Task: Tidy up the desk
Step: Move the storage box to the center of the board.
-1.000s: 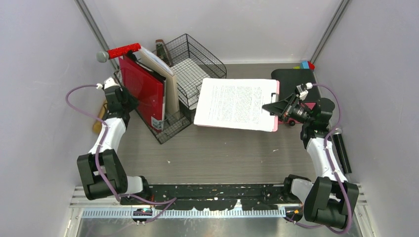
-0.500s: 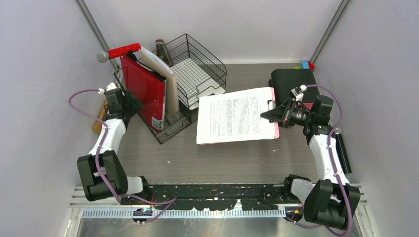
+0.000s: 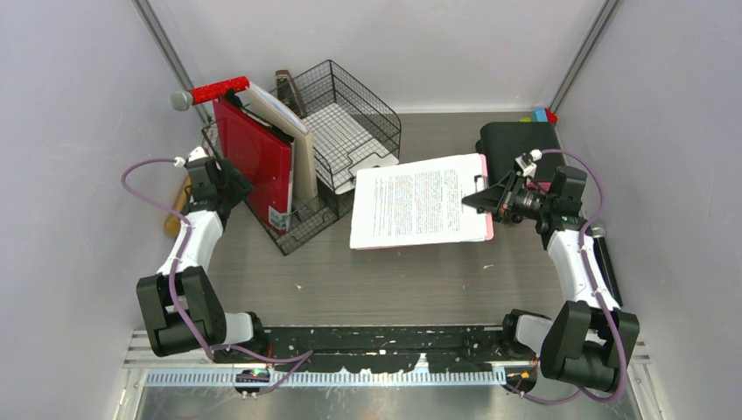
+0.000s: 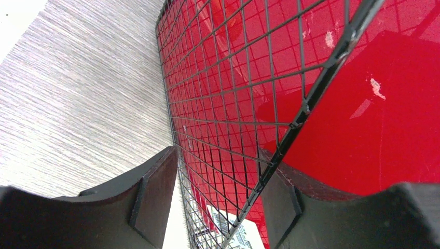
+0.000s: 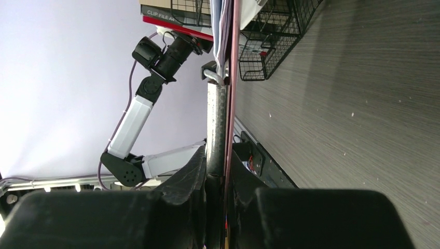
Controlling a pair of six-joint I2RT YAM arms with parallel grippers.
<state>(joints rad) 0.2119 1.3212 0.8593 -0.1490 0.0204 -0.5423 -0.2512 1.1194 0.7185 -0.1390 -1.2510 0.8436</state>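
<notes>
A pink clipboard (image 3: 420, 208) carrying a printed sheet hangs tilted above the grey wood-grain desk (image 3: 394, 280), right of centre. My right gripper (image 3: 479, 199) is shut on its clip end; the right wrist view shows the board edge-on, with the clipboard (image 5: 231, 78) and its metal clip pinched inside the right gripper (image 5: 218, 181). My left gripper (image 3: 229, 187) sits at the left side of the black wire rack (image 3: 302, 223) that holds a red folder (image 3: 258, 162). In the left wrist view the left gripper (image 4: 218, 207) is open, rack mesh passing between the fingers (image 4: 155, 197), the red folder (image 4: 363, 129) behind it.
A wire mesh tray (image 3: 346, 122) stands behind the rack. A black drawer unit (image 3: 516, 140) sits at the back right. A long black object (image 3: 605, 269) lies along the right wall. A wooden handle (image 3: 175, 212) lies by the left wall, and a red-handled tool (image 3: 219, 89) rests on the folders.
The right gripper has lowered the clipboard a little and turned it slightly. The left jaws have spread wider at the rack's side.
</notes>
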